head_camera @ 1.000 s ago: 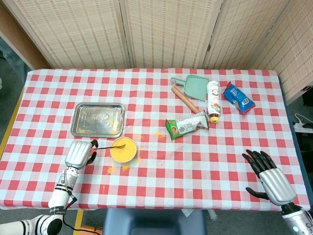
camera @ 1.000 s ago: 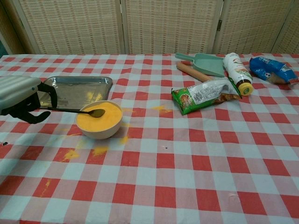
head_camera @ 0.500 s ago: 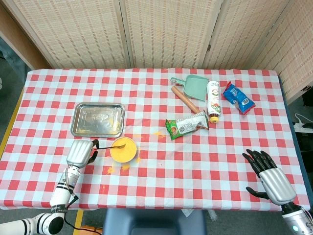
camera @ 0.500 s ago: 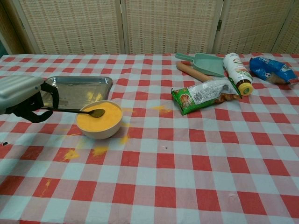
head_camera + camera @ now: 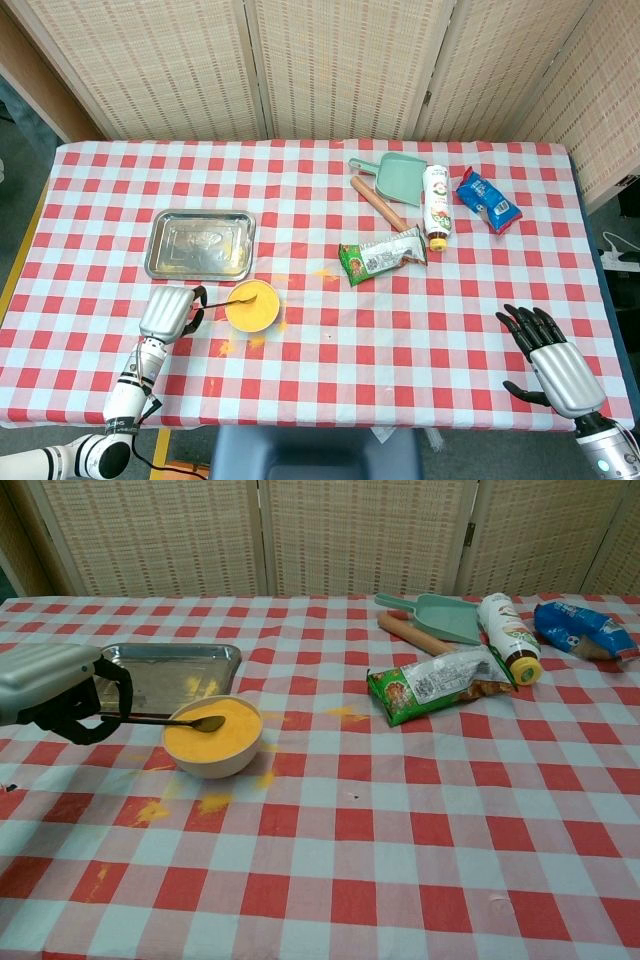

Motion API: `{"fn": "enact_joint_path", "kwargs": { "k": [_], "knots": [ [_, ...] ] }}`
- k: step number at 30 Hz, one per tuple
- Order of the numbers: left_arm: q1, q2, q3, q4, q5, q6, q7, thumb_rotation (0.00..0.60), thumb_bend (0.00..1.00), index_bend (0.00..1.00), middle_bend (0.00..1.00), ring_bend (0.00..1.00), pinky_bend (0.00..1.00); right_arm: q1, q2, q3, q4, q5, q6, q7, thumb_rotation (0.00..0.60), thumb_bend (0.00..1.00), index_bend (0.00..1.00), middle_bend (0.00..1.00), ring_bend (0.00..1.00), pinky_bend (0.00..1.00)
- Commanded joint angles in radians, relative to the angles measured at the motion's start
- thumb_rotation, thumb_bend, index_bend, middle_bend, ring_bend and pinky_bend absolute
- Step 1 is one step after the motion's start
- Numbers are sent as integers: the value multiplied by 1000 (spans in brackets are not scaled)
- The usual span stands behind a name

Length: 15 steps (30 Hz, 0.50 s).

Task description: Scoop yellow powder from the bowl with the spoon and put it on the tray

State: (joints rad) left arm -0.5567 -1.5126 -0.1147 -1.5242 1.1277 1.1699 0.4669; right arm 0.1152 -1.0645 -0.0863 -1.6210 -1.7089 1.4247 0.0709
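The bowl (image 5: 213, 737) of yellow powder sits on the checked table (image 5: 420, 820), just in front of the near right corner of the metal tray (image 5: 160, 675), with the tray lying behind and to the left of it. The spoon (image 5: 185, 721) lies nearly level over the bowl, its scoop above the powder's left half and its handle running out past the bowl's left rim. The left hand (image 5: 60, 685) holds that handle just left of the bowl, dark fingers (image 5: 110, 695) curled around it; in the head view the same hand (image 5: 168, 313) shows beside the bowl (image 5: 251, 304) and in front of the tray (image 5: 200, 244). Spilled yellow powder (image 5: 180, 806) marks the cloth just in front of the bowl, and a further smear (image 5: 345, 715) lies to its right. Well to the right of the bowl lies a green snack packet (image 5: 440, 683); behind that are a wooden rolling pin (image 5: 410, 632), a pale green dustpan (image 5: 440, 615), a bottle (image 5: 508, 636) on its side, and furthest right a blue packet (image 5: 585, 628). The right hand (image 5: 550, 355) hangs far to the right of the bowl near the table's front edge, its fingers (image 5: 520, 325) spread apart with nothing in them. A woven screen (image 5: 330, 65) stands behind the table.
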Motion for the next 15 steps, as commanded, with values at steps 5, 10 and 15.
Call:
{"fn": "enact_joint_path", "kwargs": {
  "k": [5,10,15],
  "knots": [
    [0,13,-2,-25,-13,-20,0,600,449,498,1000,1000,1000,-1,0,1,0,1,1,-1,600,86,0,0,0,0],
    [-2,16,-12,-37,-32,-37,-13,600,451,495,1000,1000,1000,-1,0,1,0,0,2,0,600,87,0,0,0,0],
    [-6,28,-20,-59,-59,-63,-27,600,447,491,1000,1000,1000,-1,0,3,1,3,2,0,600,86,0,0,0,0]
  ]
}}
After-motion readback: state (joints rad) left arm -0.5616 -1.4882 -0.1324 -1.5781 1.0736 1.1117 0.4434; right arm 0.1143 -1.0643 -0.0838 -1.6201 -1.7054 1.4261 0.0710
